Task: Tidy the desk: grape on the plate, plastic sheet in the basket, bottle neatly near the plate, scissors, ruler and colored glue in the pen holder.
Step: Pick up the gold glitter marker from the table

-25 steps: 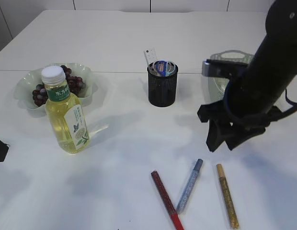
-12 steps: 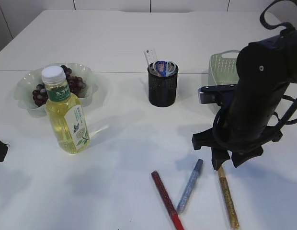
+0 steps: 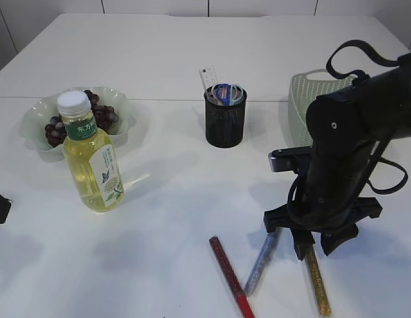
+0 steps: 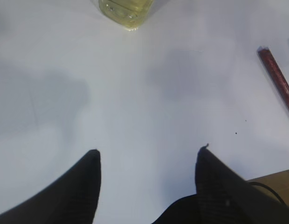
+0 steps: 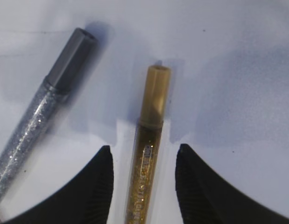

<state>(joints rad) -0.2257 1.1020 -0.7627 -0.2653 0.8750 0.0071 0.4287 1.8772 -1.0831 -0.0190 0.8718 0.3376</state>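
Note:
Three colored glue pens lie at the table's front: red, silver and gold. My right gripper is low over the gold one. In the right wrist view it stands open, with the gold glue lying between its fingers and untouched, and the silver glue to the left. My left gripper is open and empty over bare table. The bottle stands upright next to the plate, which holds the grape. The ruler and scissors stand in the pen holder. The plastic sheet is out of view.
A green basket stands at the back right, partly behind my right arm. In the left wrist view the bottle's base is at the top edge and the red glue at the right edge.
My right arm has swung forward and come down from above the table until its open fingers straddle the gold glue. The left gripper and all objects have stayed put.

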